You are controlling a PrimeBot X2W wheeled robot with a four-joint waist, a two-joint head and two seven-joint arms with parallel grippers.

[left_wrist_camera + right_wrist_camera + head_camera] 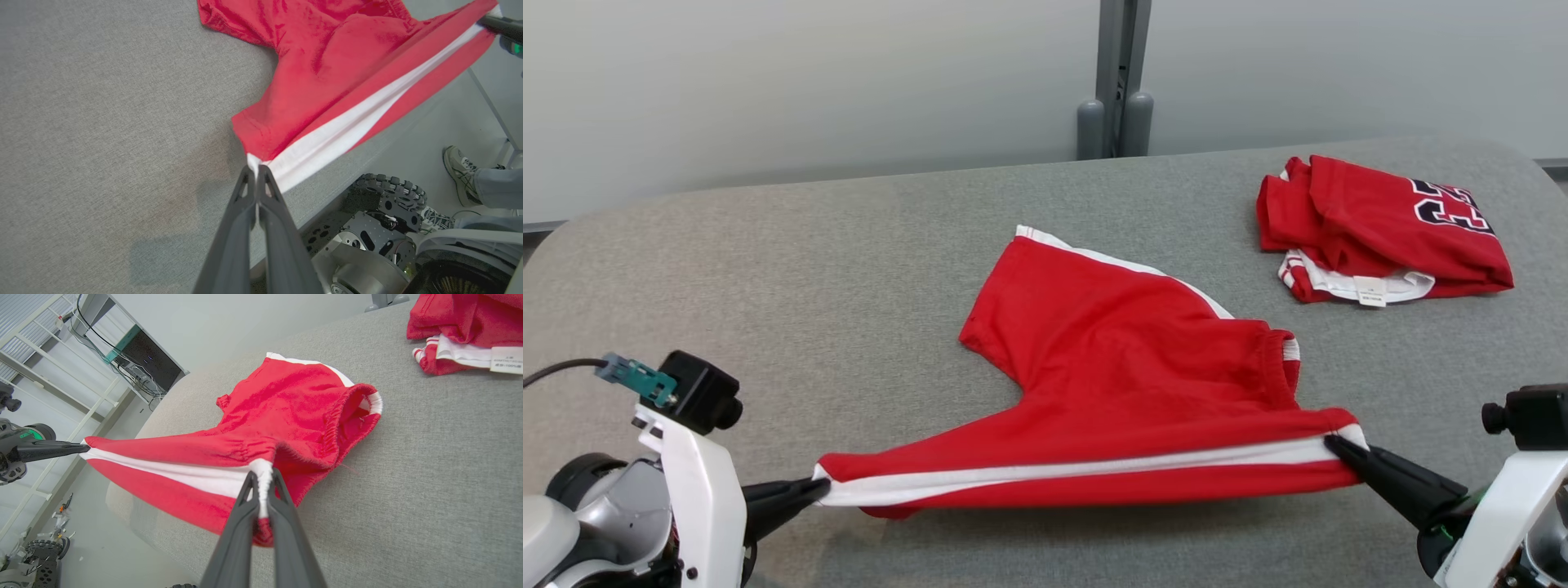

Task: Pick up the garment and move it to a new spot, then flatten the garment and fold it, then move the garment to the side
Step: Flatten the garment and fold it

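Note:
The garment is a pair of red shorts with a white side stripe, half lying on the grey table. Its near edge is lifted and pulled taut between both grippers. My left gripper is shut on the leg-hem corner at the stripe's left end. My right gripper is shut on the waistband corner at the stripe's right end. The far leg rests flat on the table. In the right wrist view the left gripper shows at the far left.
A folded red jersey with a white collar and dark numbers lies at the table's far right. A grey post stands behind the table. Below the table's near edge are the robot's wheeled base and a person's shoe.

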